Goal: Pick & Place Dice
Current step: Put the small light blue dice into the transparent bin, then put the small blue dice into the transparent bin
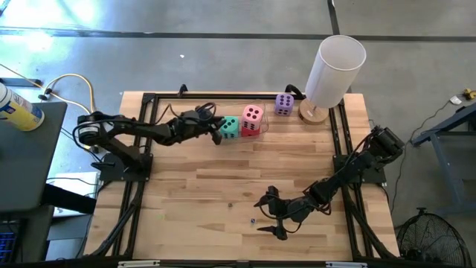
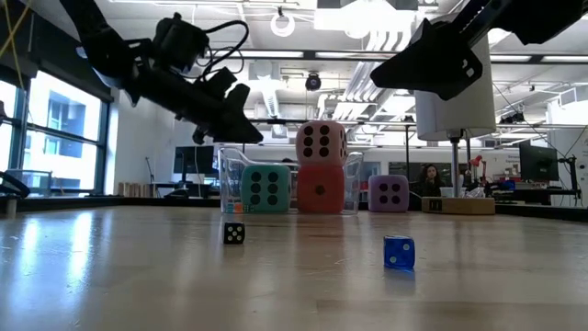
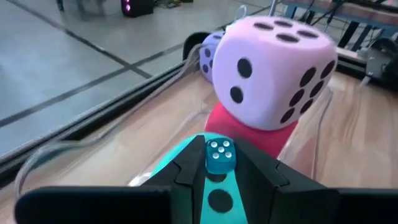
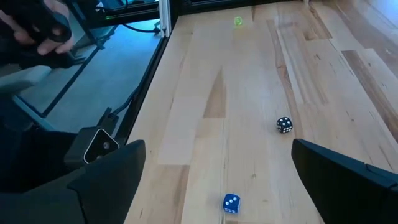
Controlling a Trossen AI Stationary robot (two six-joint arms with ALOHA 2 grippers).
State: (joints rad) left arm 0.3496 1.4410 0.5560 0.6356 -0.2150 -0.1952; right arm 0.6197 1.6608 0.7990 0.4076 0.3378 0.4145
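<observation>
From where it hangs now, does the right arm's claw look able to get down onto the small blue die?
Probably yes. The right claw hangs open above the bare wood, and the small blue die lies between its fingers with nothing around it. The small black die sits well off to the side.

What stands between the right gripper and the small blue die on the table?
Nothing visible does. The right gripper hangs open over the bare wooden table, and the small blue die lies free below it. The small black die lies apart, off to one side.
</observation>
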